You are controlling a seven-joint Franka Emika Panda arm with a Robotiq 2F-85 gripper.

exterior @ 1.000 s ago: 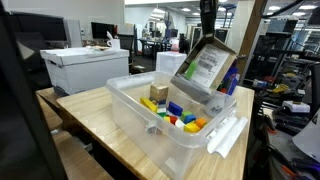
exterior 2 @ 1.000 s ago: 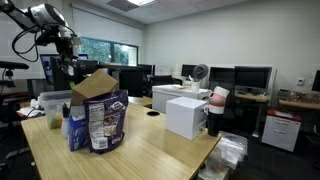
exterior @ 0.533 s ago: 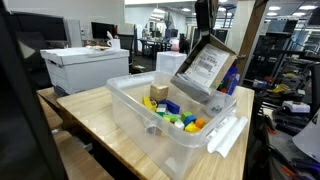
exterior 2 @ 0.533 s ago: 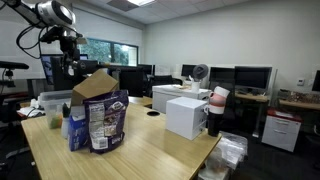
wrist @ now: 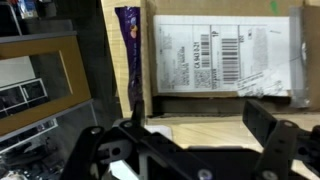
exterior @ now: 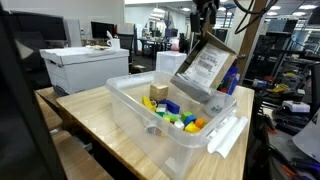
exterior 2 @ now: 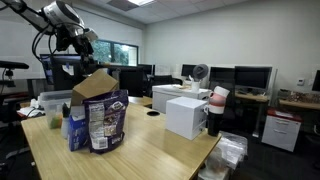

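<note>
Matt cardboard box [exterior: 205, 66] (glossy plastic bag [exterior 2: 103, 122])

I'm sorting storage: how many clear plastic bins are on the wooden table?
1. The clear bin stands on the wooden table, holding coloured blocks, next to the leaning labelled cardboard box. Others behind that box could be hidden.

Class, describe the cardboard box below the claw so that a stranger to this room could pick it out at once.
Find the wooden table with the clear plastic bin of coloured blocks. At the bin's far corner, beside a purple snack bag, a cardboard box stands tilted. Unlike the white box nearby, it is brown and bears a white barcode label.
</note>
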